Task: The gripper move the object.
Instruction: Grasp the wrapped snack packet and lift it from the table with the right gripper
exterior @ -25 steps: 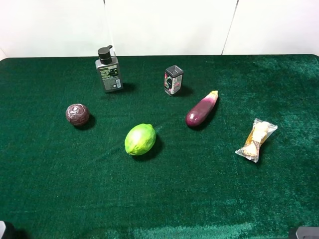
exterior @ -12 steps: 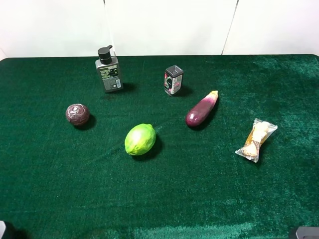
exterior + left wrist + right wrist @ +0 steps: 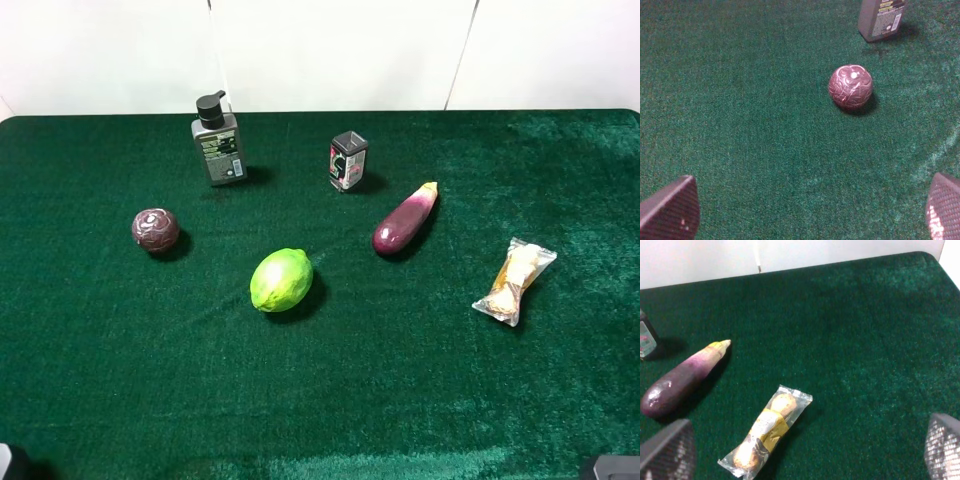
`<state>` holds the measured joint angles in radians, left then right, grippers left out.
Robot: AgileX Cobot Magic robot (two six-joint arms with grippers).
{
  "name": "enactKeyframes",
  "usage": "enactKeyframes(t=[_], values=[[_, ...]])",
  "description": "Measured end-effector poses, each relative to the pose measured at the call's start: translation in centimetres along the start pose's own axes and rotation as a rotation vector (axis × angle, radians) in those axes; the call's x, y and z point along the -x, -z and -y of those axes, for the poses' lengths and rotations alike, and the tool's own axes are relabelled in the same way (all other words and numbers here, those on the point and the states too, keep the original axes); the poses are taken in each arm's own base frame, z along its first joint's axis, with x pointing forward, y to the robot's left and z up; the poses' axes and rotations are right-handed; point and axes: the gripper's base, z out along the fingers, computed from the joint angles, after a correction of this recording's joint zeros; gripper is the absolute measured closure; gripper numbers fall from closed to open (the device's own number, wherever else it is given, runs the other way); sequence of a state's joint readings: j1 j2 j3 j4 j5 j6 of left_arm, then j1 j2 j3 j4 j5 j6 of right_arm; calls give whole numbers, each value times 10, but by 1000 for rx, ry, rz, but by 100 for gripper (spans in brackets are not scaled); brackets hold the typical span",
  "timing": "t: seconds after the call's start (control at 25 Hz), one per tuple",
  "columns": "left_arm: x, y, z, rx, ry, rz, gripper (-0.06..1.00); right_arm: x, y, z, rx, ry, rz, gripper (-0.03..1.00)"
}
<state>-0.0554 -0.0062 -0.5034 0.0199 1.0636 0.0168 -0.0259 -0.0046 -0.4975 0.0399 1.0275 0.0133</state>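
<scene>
Around the lime [image 3: 281,280] on the green felt desk [image 3: 330,400]: a dark red textured ball [image 3: 155,229] to its left, a grey pump bottle [image 3: 218,140] behind-left, a small black can [image 3: 348,160] behind-right, and a purple eggplant [image 3: 405,219] to its right.

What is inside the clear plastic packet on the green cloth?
Through the clear packet you can see pale yellow-tan rounded snack pieces in a row. A yellow band at its middle covers part of them, so their number cannot be told.
</scene>
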Motion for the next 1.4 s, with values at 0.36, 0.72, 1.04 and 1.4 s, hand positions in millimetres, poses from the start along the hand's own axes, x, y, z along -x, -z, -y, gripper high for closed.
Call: enactKeyframes(t=[0.36,0.72,1.04,1.4], values=[[0,0,0,0,0,0,3,30,-19,-4,36,-34,-151,27],[0,0,0,0,0,0,3,73,-50,-9,71,-84,-357,27],[0,0,0,0,0,0,3,95,-88,-12,64,-204,-547,27],[0,0,0,0,0,0,3,87,-141,-10,2,-306,-764,27]])
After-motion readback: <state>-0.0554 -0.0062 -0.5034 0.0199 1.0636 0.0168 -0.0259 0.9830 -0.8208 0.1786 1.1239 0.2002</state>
